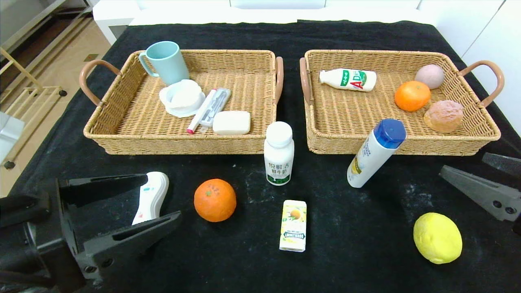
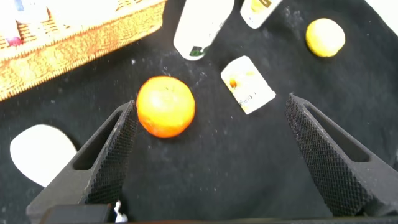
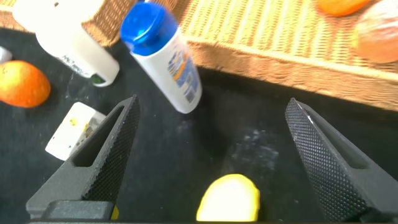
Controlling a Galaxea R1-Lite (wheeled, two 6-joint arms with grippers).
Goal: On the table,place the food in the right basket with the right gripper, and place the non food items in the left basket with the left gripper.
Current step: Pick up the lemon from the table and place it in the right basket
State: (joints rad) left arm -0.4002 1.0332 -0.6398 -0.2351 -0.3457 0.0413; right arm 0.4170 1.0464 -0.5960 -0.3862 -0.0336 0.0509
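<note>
**Inspector:** State the position of each end effector.

**Technician:** The left gripper (image 1: 156,199) sits low at the near left of the table (image 1: 350,244), jaws spread wide and holding nothing. The wavy white bottle (image 1: 151,197) lies between its fingers in the head view. The right gripper (image 3: 211,155) is at the near right, jaws equally wide and empty, with the lemon (image 1: 437,238) on the cloth just beside it.

**Inspector:** Locate the remaining loose items.

**Technician:** The orange (image 1: 215,200), the milk bottle (image 1: 279,153) and the juice carton (image 1: 293,225) rest on the cloth in front of the baskets. The milk bottle stands upright near the gap between them. The blue-capped tube bottle (image 1: 375,152) stands upright in front of the right basket (image 1: 325,142).

**Inspector:** Basket contents?

**Technician:** The left basket (image 1: 122,140) holds a cup (image 1: 165,62) and small white articles. The right basket holds a bottle and round food items.
</note>
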